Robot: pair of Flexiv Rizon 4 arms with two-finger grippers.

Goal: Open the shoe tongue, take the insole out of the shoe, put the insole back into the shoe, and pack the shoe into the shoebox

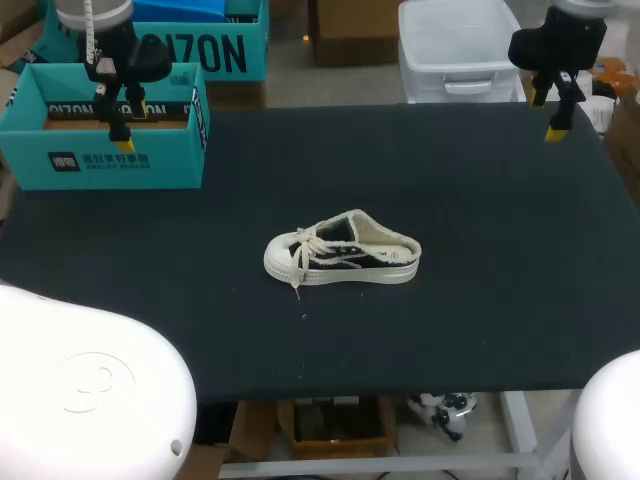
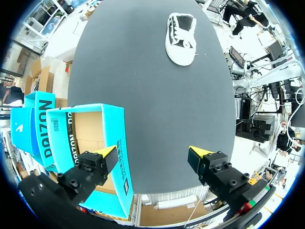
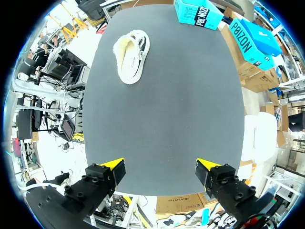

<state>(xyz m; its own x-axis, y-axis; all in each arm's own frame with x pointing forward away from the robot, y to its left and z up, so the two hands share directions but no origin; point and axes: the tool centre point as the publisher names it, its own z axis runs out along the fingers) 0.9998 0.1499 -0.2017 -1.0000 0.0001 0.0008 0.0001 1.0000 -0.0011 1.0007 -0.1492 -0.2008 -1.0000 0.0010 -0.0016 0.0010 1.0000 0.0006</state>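
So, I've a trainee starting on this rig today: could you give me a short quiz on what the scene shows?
1. True or false: the shoe lies on the table, outside the shoebox.
2. Which gripper hangs by the shoebox? A) left gripper B) right gripper C) neither
3. Fill in: both grippers are ____ and hold nothing.
Key: 1 true; 2 A; 3 open.
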